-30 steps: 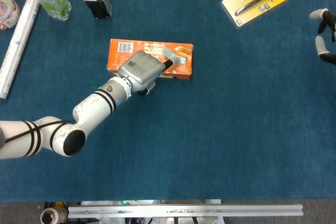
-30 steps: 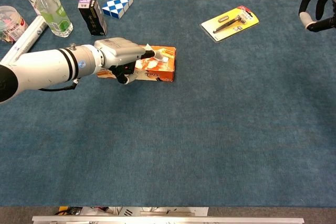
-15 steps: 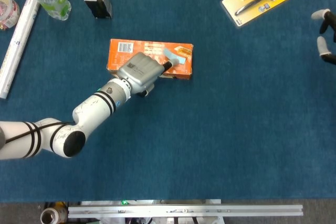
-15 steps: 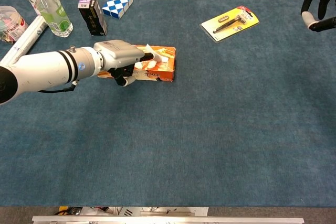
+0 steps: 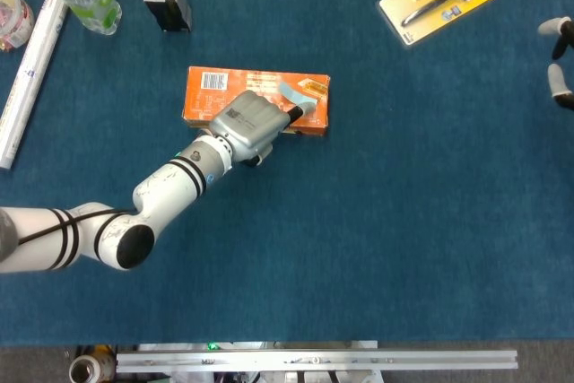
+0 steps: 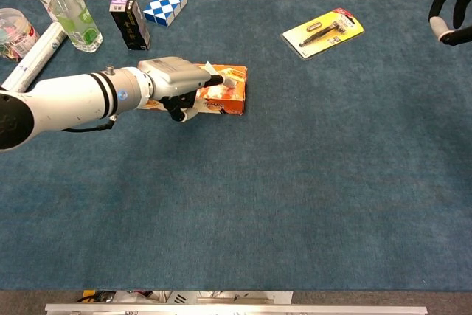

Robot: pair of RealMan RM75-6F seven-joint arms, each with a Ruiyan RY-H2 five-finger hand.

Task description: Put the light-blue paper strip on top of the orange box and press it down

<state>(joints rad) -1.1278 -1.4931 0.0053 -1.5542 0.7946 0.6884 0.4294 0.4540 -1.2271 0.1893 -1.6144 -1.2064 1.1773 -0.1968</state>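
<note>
Orange box (image 5: 224, 93) lies mid-table, light-blue paper strip (image 5: 292, 94) on its top near right end; my left hand (image 5: 254, 123) holds fingertip on strip, holding nothing; I'd push straight down, avoid sliding

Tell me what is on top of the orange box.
On the flat orange cardboard box lies the light-blue paper strip, with the left hand pressing a fingertip on it. The hand hides the box's middle and part of the strip.

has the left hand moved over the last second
Yes. In the head view the left hand has slid toward the orange box's right end, its fingertip now on the light-blue paper strip.
</note>
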